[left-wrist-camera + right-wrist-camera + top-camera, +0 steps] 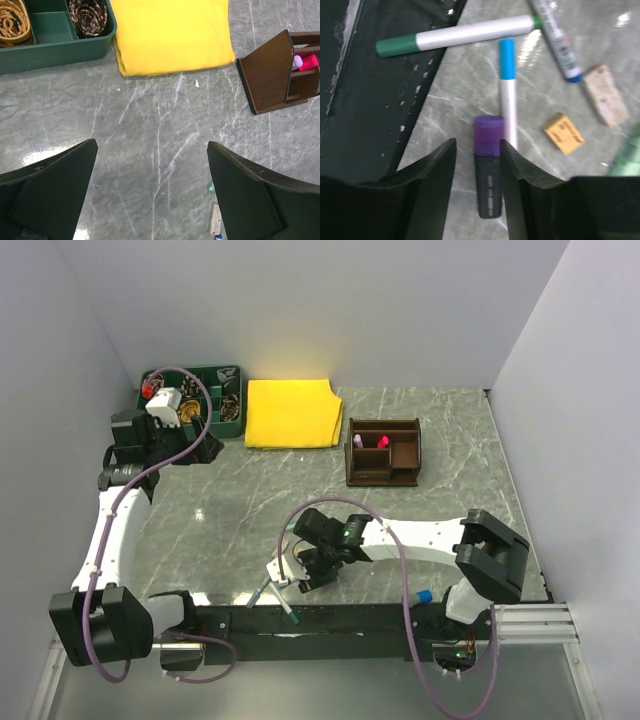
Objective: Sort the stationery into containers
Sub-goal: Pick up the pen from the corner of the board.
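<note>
At the near edge of the table [160,125], four pens are counted in the right wrist view: one purple-capped marker [488,175] with a dark body, one blue-capped marker [508,90] and one green-capped marker [455,36], both white-bodied, and one grey pen [555,37] with a blue tip, cut off by the frame edge. The green-capped marker is laid partly over a dark rail [375,100]. Two small blocks are seen beside the pens, one tan block [605,100] and one orange block [563,132]; a blurred green shape at the frame edge cannot be identified. Print is carried on the purple-capped marker's body, the grey pen and the orange block, but none of it can be read. The right gripper [477,145] is lowered astride the purple-capped marker, its fingers half parted: one is set against the marker's side, while a gap is left at the other, so the marker is not pinched. Farther off, the left gripper [152,145] is held above bare table, spread wide around nothing. Beyond stands one brown organiser [385,465], with two capped items [383,441] upright in a rear compartment, one pink and one paler. To the left of it one yellow cloth [292,412] is laid flat, and beside that one green tray [60,47], in which two coils [87,15] are seen from the left wrist.
</note>
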Robot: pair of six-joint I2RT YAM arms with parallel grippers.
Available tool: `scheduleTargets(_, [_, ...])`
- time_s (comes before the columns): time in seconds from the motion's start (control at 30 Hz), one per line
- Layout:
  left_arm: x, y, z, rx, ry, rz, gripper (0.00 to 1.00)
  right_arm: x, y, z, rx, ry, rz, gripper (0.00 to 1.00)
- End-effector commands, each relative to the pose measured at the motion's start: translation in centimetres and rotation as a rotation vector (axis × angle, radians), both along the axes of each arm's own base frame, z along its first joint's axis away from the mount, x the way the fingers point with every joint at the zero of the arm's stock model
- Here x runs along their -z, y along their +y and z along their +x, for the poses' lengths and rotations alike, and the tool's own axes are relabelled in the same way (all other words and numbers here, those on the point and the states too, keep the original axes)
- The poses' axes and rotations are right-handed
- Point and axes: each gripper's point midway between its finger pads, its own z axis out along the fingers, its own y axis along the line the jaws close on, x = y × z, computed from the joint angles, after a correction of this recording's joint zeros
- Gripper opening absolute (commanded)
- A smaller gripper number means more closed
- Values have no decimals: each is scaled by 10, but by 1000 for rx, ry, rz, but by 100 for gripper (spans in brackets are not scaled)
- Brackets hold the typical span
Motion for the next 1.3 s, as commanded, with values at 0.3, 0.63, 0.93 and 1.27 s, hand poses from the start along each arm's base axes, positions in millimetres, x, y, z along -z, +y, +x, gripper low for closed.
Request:
scheduleTargets(0.3, [-13,6,-8,-14,-65,-1,99,10,10,1,-11,-4,-25,53])
scheduleTargets(0.63, [-6,5,-9,-12,-54,-10,99,23,13,7,27,-9,-45,52])
scheduleTargets(0.93, [-4,4,-11,-7,-52,-14,99,26,4,5,27,-20,-72,29])
scheduleTargets(1.27, [-28,-16,-12,103,-114,-76,97,-105,30,60,193,-79,111,0])
